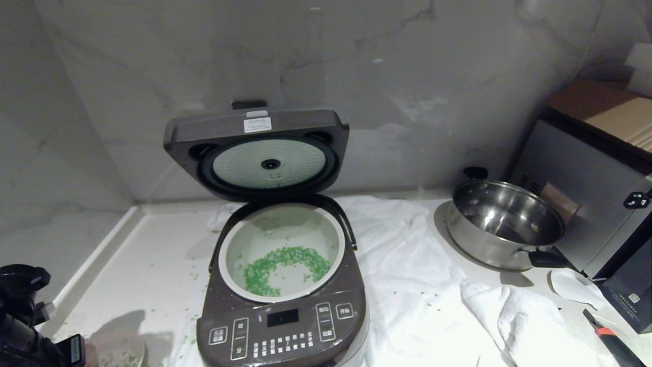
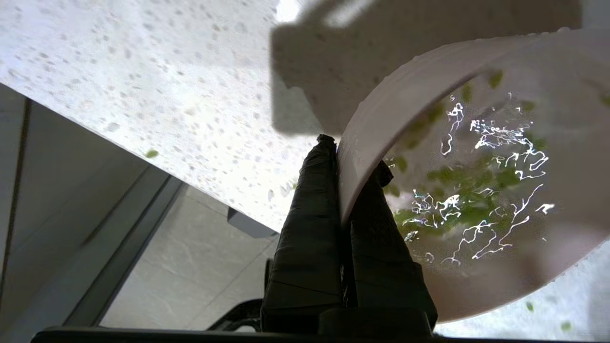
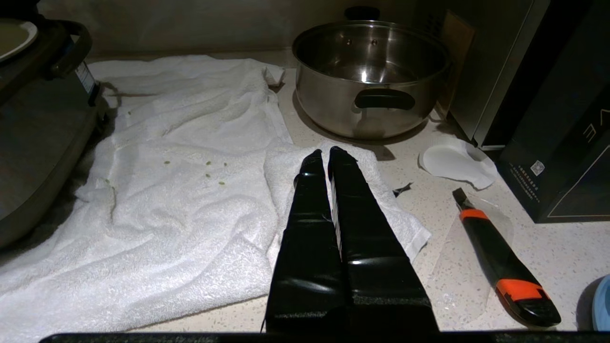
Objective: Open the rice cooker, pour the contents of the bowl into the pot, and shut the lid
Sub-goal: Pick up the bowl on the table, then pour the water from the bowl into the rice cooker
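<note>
The rice cooker stands in the middle of the counter with its lid swung up, silvery underside facing me. Its white-lined pot holds a ring of green grains. At the lower left edge of the head view my left arm holds the pale pink bowl low over the counter. My left gripper is shut on the bowl's rim, one finger inside and one outside. A few wet green grains cling inside the bowl. My right gripper is shut and empty over a folded towel.
A white towel lies right of the cooker. A steel saucepan, a silver appliance, a black box and an orange-black cutter crowd the right side. Stray green grains dot the counter. The counter's edge is close to the bowl.
</note>
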You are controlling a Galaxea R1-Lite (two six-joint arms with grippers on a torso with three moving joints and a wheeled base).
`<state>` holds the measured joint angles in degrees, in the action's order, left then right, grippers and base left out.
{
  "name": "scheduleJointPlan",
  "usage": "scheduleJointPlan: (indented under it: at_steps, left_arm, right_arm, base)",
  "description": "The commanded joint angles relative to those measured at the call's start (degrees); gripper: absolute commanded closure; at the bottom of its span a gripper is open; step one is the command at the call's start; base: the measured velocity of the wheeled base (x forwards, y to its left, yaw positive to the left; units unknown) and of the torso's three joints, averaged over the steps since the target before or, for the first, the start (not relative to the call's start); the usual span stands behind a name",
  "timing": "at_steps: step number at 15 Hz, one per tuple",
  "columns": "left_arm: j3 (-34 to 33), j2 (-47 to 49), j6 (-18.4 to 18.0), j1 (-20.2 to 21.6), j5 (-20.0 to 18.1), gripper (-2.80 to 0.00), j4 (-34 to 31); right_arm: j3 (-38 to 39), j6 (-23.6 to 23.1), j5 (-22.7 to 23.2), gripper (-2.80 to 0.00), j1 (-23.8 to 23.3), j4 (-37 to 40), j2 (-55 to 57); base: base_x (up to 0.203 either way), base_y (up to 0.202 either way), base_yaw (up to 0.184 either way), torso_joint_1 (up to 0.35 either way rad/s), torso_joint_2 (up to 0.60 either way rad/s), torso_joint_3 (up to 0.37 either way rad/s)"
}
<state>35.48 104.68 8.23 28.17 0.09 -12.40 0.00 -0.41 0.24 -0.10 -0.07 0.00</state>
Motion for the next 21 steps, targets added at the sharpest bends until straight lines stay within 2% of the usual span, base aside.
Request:
scheduleJointPlan:
  at_steps: [1, 2, 5, 7, 12, 16, 21]
  left_arm:
    - [0.7, -0.2, 0.2, -0.8, -0.4, 0.00, -0.9]
    - [0.7, -0.2, 0.5, -1.0, -0.9, 0.00, -0.9]
    - [3.0, 0.0, 5.3, -3.1, -2.1, 0.00, -1.0]
    - [5.1, -0.9, 6.3, -3.6, -2.5, 0.00, -2.6]
    - [13.2, -3.2, 10.6, -6.2, -6.5, 0.00, -13.1]
    - [18.8, -3.9, 14.8, -11.1, -6.9, 0.00, -17.1]
    - [29.0, -3.0, 16.2, -13.1, -7.1, 0.00, -24.7]
  right_arm:
    - [0.1, 0.0, 0.0, 0.00, 0.0, 0.0, 0.0]
    - [0.1, 0.0, 0.0, 0.00, 0.0, 0.0, 0.0]
    - [0.1, 0.0, 0.0, 0.00, 0.0, 0.0, 0.0]
    - [0.1, 0.0, 0.0, 0.00, 0.0, 0.0, 0.0]
    - [0.1, 0.0, 0.0, 0.00, 0.0, 0.0, 0.0]
    - [0.0, 0.0, 0.0, 0.00, 0.0, 0.0, 0.0]
    - [0.1, 0.0, 0.0, 0.00, 0.0, 0.0, 0.0]
  base:
    - [0.000, 0.000, 0.000, 0.000, 0.00, 0.000]
    - [0.000, 0.000, 0.000, 0.000, 0.00, 0.000]
    - [0.000, 0.000, 0.000, 0.000, 0.00, 0.000]
    - [0.000, 0.000, 0.000, 0.000, 0.00, 0.000]
    - [0.000, 0.000, 0.000, 0.000, 0.00, 0.000]
    - [0.000, 0.000, 0.000, 0.000, 0.00, 0.000]
    - [0.000, 0.000, 0.000, 0.000, 0.00, 0.000]
